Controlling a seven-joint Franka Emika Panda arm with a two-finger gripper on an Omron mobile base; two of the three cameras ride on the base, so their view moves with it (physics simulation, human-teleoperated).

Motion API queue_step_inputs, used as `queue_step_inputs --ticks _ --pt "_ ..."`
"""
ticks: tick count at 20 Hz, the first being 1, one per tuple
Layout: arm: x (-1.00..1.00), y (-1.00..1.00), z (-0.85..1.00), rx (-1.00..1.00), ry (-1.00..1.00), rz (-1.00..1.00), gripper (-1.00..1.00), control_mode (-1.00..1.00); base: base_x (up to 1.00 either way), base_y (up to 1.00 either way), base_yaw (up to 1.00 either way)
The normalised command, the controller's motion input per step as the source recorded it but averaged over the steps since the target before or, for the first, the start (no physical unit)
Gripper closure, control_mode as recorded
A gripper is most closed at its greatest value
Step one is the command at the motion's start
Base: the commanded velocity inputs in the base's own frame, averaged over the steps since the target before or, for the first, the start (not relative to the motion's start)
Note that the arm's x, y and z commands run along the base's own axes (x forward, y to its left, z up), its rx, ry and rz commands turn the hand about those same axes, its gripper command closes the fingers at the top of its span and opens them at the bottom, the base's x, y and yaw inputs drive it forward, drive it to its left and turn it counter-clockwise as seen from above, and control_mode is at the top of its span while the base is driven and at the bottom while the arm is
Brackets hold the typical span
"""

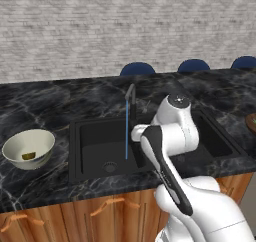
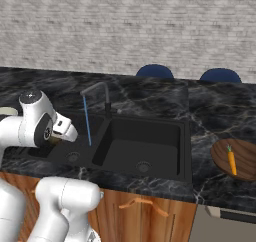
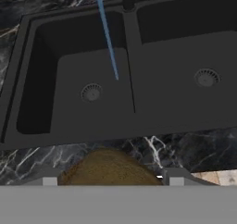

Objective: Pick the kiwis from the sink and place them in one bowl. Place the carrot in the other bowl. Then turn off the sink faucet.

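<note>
Where black marble rims the sink (image 3: 74, 107), fuzzy brown oval kiwi (image 3: 109, 170)

The black rectangular double-basin sink (image 1: 100, 151) sits in black white-veined marble counter (image 1: 40, 101); the thin orange carrot (image 2: 231, 160) lies lower right.

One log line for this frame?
gripper: holding brown kiwi | white bowl: green kiwi | brown bowl: carrot | faucet: running
</note>
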Motion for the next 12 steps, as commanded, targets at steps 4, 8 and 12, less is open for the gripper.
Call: queue_step_inputs --ticks 4,8,12 --pt "-0.06 0.51 0.01 0.0 0.04 0.08 1.0 -1.0 0.0 0.0 0.0" --pt "-0.05 0.52 0.08 0.0 0.02 0.09 1.0 -1.0 0.0 0.0 0.0" --pt "-0.05 0.54 0.08 0.0 0.02 0.09 1.0 -1.0 0.0 0.0 0.0"
